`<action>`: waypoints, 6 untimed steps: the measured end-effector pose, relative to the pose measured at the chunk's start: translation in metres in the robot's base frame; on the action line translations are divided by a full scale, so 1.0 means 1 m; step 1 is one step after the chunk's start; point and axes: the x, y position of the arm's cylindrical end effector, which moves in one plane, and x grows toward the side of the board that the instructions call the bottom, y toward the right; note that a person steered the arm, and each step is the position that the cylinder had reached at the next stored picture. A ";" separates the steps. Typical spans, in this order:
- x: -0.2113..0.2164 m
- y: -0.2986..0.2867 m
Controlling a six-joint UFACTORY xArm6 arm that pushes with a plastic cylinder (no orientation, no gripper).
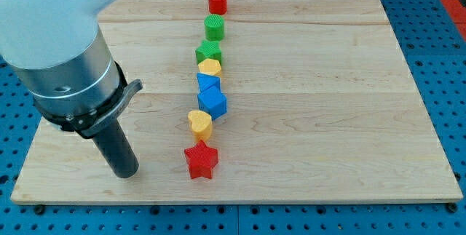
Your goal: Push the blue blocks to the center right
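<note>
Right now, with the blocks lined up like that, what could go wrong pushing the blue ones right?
1. The two blue blocks sit packed between the yellow block and the yellow heart; a push may drag those along.
2. My tip is far to the view's left, level with the red star, which could get clipped.

Blue blocks (211, 94) (pale wooden board (328, 118)).
</note>
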 end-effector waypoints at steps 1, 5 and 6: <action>-0.030 0.015; -0.112 0.127; -0.133 0.163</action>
